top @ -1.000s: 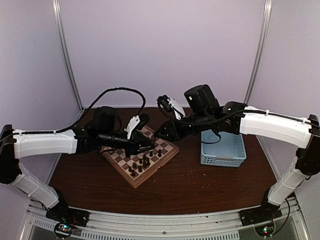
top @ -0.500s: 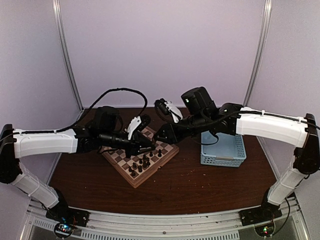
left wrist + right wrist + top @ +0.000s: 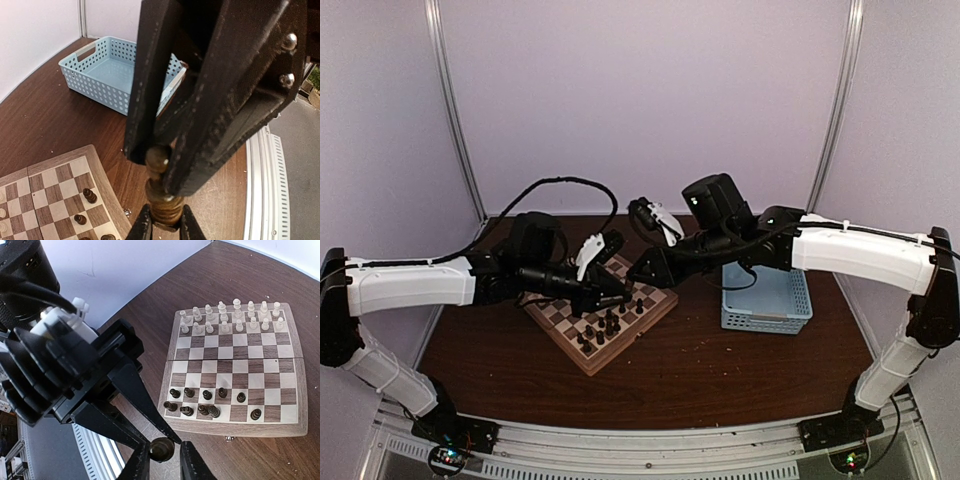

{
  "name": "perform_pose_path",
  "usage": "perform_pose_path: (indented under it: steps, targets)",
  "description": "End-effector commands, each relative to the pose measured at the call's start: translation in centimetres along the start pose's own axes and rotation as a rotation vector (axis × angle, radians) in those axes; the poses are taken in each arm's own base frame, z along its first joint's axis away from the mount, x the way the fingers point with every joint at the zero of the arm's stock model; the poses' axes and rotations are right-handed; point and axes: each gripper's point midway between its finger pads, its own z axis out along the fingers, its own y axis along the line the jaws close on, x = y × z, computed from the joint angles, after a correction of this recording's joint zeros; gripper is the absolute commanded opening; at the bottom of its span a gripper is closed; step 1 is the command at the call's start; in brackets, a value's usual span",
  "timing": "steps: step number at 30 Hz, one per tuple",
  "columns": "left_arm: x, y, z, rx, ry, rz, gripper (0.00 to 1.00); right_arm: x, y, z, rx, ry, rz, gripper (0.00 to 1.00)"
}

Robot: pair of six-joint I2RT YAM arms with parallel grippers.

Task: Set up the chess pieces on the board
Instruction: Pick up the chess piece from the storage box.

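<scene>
Top: left gripper (image 3: pixel 623 292) and right gripper (image 3: pixel 636 272) meet tip to tip over the board (image 3: pixel 603 362); looks like a handover. Left wrist: left gripper is grasping a dark piece (image 3: pixel 162 202) by its base. Right wrist: right gripper's jaws flank its head, can't tell if clamped; cream pieces (image 3: pixel 230 317) are ranked. Next, you'll need a confirmed right grip before the left releases.
</scene>
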Motion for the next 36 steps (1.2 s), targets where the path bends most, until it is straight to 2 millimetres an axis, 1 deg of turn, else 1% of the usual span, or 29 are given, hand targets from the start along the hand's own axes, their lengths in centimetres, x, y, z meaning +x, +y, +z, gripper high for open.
perform_pose_path:
  steps: [1, 3, 6, 13, 15, 16, 17, 21, 22, 25, 29, 32, 36]
  targets:
    - [-1.4, -0.4, 0.0, 0.008, -0.028, 0.046, 0.11, -1.1, 0.4, 0.0, -0.015, -0.033, -0.015, 0.27]
    - [-1.3, -0.4, 0.1, 0.008, -0.026, 0.048, 0.11, -1.1, 0.5, -0.1, -0.019, -0.035, -0.015, 0.29]
    - [-1.3, -0.5, 0.1, 0.008, -0.026, 0.049, 0.11, -1.1, 0.5, -0.2, -0.019, -0.037, -0.015, 0.28]
    - [-1.4, -0.5, 0.1, -0.002, -0.027, 0.056, 0.11, -1.1, 0.6, -0.3, -0.020, -0.035, -0.016, 0.14]
    - [-1.4, -0.4, 0.1, -0.005, -0.026, 0.056, 0.11, -1.1, 0.6, -0.4, -0.021, -0.034, -0.017, 0.07]
    - [-1.4, -0.4, 0.1, -0.007, -0.026, 0.056, 0.11, -1.1, 0.6, -0.4, -0.021, -0.036, -0.018, 0.02]
    - [-1.4, -0.4, 0.1, -0.009, -0.026, 0.056, 0.11, -1.0, 0.6, -0.5, -0.020, -0.036, -0.021, 0.00]
    - [-1.3, 0.1, 0.0, -0.041, -0.023, 0.054, 0.09, -1.0, 0.0, -0.8, 0.017, -0.042, -0.034, 0.00]
    - [-0.9, 0.4, -0.1, -0.057, -0.009, 0.042, 0.09, -1.0, -0.3, -0.9, 0.034, -0.046, -0.037, 0.00]
    - [0.1, 2.1, -0.4, -0.157, 0.025, -0.017, 0.09, -1.1, -1.8, -1.3, 0.107, -0.065, -0.038, 0.00]
    - [0.7, 3.9, -1.7, -0.251, 0.016, -0.092, 0.09, -1.0, -4.2, -1.4, 0.173, -0.092, -0.017, 0.00]
    - [0.9, 5.3, -3.3, -0.319, -0.008, -0.143, 0.09, -0.9, -5.7, -0.8, 0.194, -0.093, -0.018, 0.00]
    - [1.1, 6.6, -4.8, -0.404, -0.008, -0.176, 0.09, -0.9, -7.1, 0.8, 0.230, -0.072, -0.064, 0.00]
